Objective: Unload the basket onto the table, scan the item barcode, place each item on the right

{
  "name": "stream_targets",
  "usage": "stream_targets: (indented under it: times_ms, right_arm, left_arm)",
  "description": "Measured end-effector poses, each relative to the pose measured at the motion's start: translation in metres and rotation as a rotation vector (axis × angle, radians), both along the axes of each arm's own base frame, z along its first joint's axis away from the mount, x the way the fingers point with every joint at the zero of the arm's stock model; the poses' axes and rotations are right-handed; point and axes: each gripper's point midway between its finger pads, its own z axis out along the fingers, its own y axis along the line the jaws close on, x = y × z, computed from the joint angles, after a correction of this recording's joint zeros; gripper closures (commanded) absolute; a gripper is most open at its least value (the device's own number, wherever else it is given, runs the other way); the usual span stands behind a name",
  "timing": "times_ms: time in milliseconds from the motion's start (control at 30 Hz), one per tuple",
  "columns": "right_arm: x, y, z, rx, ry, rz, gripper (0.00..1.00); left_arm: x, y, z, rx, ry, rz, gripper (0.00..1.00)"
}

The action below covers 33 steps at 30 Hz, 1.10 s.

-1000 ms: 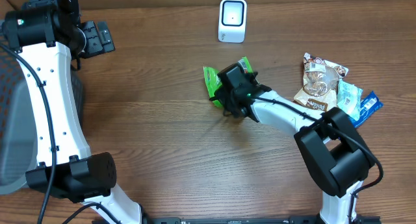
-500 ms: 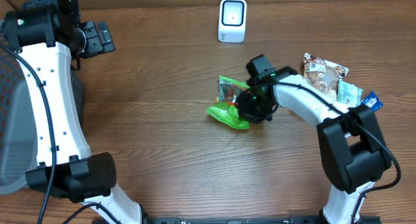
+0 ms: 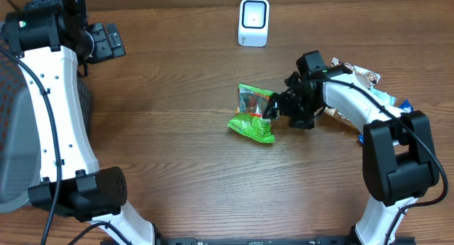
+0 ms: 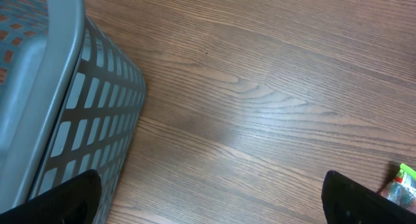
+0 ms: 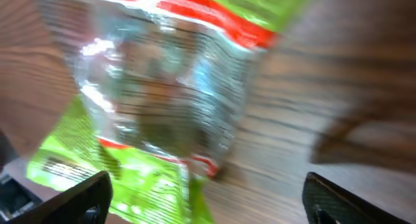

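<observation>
The item, a green and clear snack bag [image 3: 253, 114], lies on the wooden table below the white barcode scanner [image 3: 253, 21]. My right gripper [image 3: 279, 106] is at the bag's right edge, open, holding nothing. In the blurred right wrist view the bag [image 5: 156, 100] fills the upper left, and its green end reaches in beside the left fingertip of the open right gripper [image 5: 208, 204]. My left gripper [image 3: 106, 39] is far off at the back left, open and empty. In its own view the left gripper [image 4: 211, 201] shows bare wood between its fingertips [image 4: 65, 198].
A pile of other snack packets [image 3: 358, 89] lies at the right, behind the right arm. A grey slatted basket [image 4: 58, 87] stands at the table's left edge. A corner of the green bag [image 4: 404, 182] shows at the right edge of the left wrist view.
My right gripper carried the green bag a little toward the front, then opened and let it go. It has drawn back a little to the right. The left arm has not moved.
</observation>
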Motion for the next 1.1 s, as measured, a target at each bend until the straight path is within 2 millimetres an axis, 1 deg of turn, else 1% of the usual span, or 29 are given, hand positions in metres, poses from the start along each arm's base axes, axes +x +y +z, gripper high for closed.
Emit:
stream_targets:
  times_ms: [133, 267, 367, 433, 500, 600, 633, 700, 767, 867, 900, 1100]
  right_arm:
    - [0.015, 0.011, -0.001, -0.023, -0.070, -0.025, 0.04]
    - [0.034, 0.010, -0.003, -0.076, -0.141, -0.086, 0.06]
    - [0.045, 0.006, -0.009, -0.101, -0.164, -0.121, 0.12]
    - [0.048, 0.006, -0.017, -0.111, -0.148, -0.139, 0.20]
    - [0.053, 0.006, -0.018, -0.113, -0.155, -0.154, 0.23]
    - [0.054, 0.005, -0.019, -0.117, -0.146, -0.167, 0.30]
    - [0.054, 0.004, -0.020, -0.119, -0.144, -0.172, 0.34]
    - [0.054, 0.003, -0.021, -0.124, -0.139, -0.175, 0.36]
    - [0.054, 0.002, -0.022, -0.126, -0.136, -0.179, 0.35]
    - [0.052, 0.003, -0.021, -0.122, -0.136, -0.158, 0.21]
    - [0.050, 0.005, -0.020, -0.120, -0.132, -0.147, 0.20]
    - [0.047, 0.017, -0.021, -0.117, -0.145, -0.088, 0.20]
  left_arm:
    - [0.000, 0.000, 0.000, 0.000, 0.000, -0.001, 0.00]
    - [0.000, 0.000, 0.000, 0.000, 0.000, 0.000, 0.00]
    - [0.000, 0.000, 0.000, 0.000, 0.000, 0.000, 0.00]
    - [0.000, 0.000, 0.000, 0.000, 0.000, 0.000, 0.00]
    - [0.000, 0.000, 0.000, 0.000, 0.000, -0.001, 0.00]
    - [0.000, 0.000, 0.000, 0.000, 0.000, 0.000, 0.00]
    - [0.000, 0.000, 0.000, 0.000, 0.000, 0.000, 0.00]
    - [0.000, 0.000, 0.000, 0.000, 0.000, 0.000, 0.00]
    - [0.000, 0.000, 0.000, 0.000, 0.000, -0.001, 0.00]
    - [0.000, 0.000, 0.000, 0.000, 0.000, -0.001, 0.00]
    - [0.000, 0.000, 0.000, 0.000, 0.000, 0.000, 0.00]
    - [0.000, 0.000, 0.000, 0.000, 0.000, -0.001, 0.00]
